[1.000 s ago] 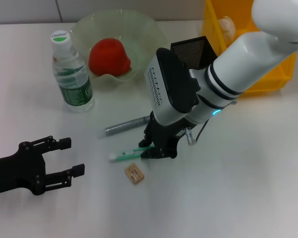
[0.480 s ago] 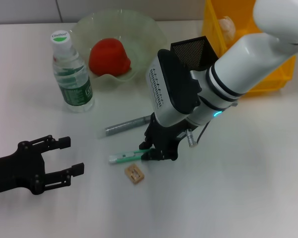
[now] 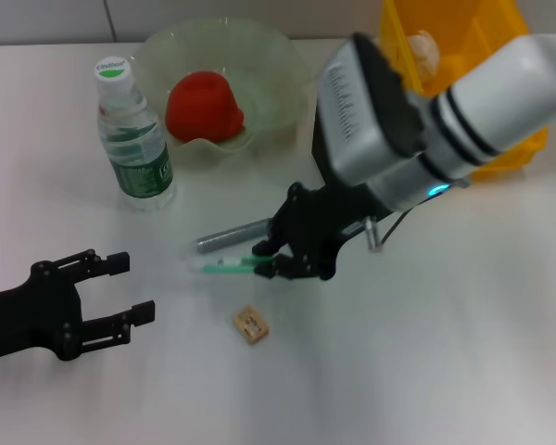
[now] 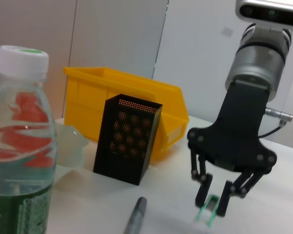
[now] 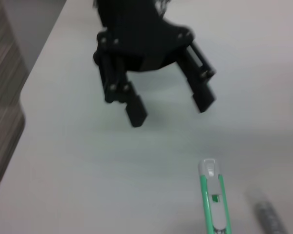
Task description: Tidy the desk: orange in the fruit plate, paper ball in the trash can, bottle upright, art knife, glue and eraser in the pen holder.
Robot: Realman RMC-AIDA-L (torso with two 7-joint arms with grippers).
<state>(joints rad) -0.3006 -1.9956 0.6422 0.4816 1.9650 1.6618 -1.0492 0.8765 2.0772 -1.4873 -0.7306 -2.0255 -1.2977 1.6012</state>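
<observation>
My right gripper (image 3: 269, 262) is shut on one end of the green-and-white art knife (image 3: 224, 266), holding it just above the table; the left wrist view shows the same grip (image 4: 211, 207) on the knife (image 4: 207, 213). A grey glue stick (image 3: 232, 235) lies right behind it. The tan eraser (image 3: 251, 325) lies in front. The black mesh pen holder (image 4: 127, 141) stands by the yellow bin, mostly hidden behind my right arm in the head view. The orange (image 3: 204, 108) sits in the fruit plate (image 3: 276, 65). Beside the plate the bottle (image 3: 134, 134) stands upright. My left gripper (image 3: 134, 287) rests open at the near left.
The yellow bin (image 3: 510, 148) at the back right holds a paper ball (image 3: 424, 46). My right arm's bulky forearm (image 3: 417, 120) hangs over the table's middle, between plate and bin.
My right gripper has risen and swung back with the art knife, lifting it off the table, away from the eraser. The left arm has not moved.
</observation>
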